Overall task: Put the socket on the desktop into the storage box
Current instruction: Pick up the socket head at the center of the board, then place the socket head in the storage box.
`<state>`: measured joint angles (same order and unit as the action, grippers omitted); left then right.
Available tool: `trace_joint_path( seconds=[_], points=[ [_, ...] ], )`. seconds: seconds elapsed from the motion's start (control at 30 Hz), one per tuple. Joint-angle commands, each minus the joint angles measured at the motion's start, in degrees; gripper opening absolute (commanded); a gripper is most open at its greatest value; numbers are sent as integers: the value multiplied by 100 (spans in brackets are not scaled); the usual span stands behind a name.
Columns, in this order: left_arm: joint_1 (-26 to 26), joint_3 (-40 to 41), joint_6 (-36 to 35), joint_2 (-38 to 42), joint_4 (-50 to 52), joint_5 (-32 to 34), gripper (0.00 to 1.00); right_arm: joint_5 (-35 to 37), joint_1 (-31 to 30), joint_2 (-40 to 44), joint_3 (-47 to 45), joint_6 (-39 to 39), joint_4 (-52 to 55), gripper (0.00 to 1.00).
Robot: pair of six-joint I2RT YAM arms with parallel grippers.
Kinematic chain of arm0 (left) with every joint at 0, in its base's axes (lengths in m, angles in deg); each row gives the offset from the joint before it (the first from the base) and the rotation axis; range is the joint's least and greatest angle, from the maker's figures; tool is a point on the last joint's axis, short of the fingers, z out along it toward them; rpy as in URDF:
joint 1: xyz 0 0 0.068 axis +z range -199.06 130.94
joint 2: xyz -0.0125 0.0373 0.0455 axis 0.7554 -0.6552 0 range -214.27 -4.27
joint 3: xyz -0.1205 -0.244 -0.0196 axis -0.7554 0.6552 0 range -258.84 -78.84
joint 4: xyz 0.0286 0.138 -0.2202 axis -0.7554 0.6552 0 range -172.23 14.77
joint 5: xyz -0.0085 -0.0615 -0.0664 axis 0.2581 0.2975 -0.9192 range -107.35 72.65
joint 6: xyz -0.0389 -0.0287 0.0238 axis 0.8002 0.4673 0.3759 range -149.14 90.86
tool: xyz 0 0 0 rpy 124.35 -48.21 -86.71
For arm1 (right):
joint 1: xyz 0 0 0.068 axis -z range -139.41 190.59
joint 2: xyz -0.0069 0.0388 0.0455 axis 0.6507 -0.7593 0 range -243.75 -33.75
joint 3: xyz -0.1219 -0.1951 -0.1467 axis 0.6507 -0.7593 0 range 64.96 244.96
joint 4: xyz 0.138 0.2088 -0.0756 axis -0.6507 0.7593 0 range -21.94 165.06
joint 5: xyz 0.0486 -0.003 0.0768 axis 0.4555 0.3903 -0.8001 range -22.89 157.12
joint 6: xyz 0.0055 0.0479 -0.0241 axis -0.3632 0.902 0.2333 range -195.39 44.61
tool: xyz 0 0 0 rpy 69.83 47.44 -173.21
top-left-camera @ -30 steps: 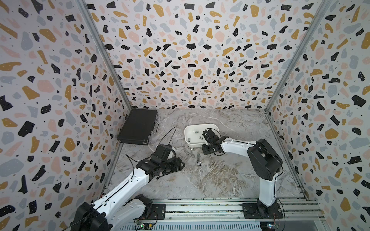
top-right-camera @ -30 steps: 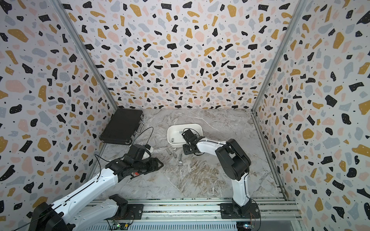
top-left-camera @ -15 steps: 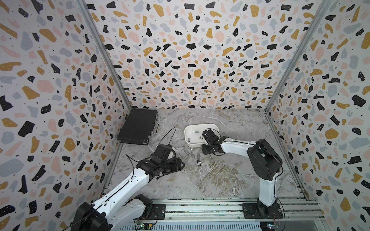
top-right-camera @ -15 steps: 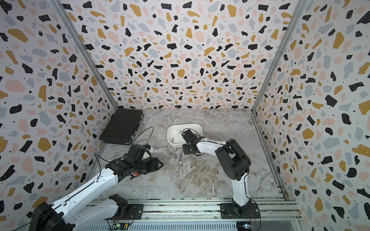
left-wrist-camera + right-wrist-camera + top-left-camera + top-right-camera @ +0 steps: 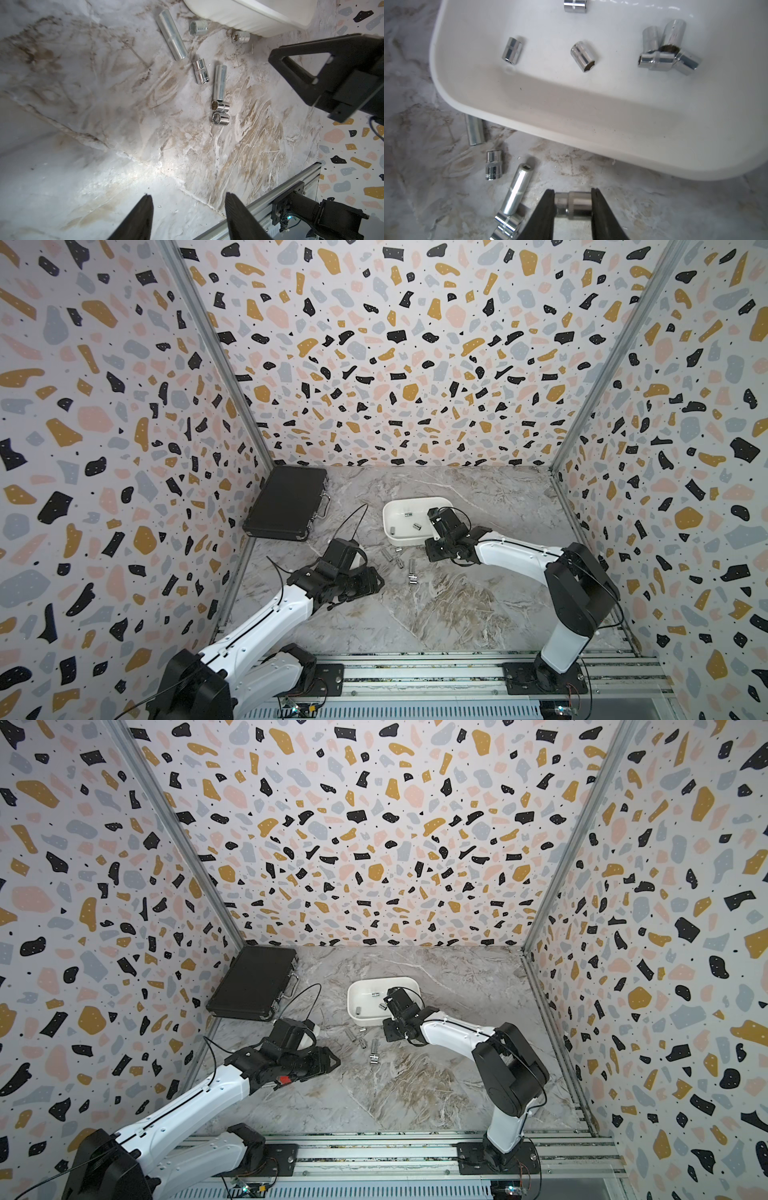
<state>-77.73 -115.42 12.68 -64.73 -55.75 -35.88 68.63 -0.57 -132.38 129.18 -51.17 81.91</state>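
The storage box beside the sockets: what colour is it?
Plain white, without pattern. The storage box shows best in the right wrist view.

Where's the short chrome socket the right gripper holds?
In the right wrist view, the short chrome socket is pinched in the right gripper, over the grey marble desktop, just outside the white storage box.

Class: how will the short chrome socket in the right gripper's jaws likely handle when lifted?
The socket looks like polished metal: probably rigid and dense. Clamped end to end in the right gripper, it might slip; dropped, its round body would likely roll.
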Motion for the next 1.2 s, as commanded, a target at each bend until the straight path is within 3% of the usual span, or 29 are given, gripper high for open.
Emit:
trace_joint_path(
  seconds=[0.0,0.53,1.17],
  points=[
    [28,-267,23,-171,-357,31,59,-28,-23,414,-32,13,279,32],
    [26,-1043,-111,-899,-509,103,59,68,112,461,968,-40,1289,32],
    [75,-1475,-226,-1218,-424,174,59,-270,625,-1316,3334,73,2740,32]
  ],
)
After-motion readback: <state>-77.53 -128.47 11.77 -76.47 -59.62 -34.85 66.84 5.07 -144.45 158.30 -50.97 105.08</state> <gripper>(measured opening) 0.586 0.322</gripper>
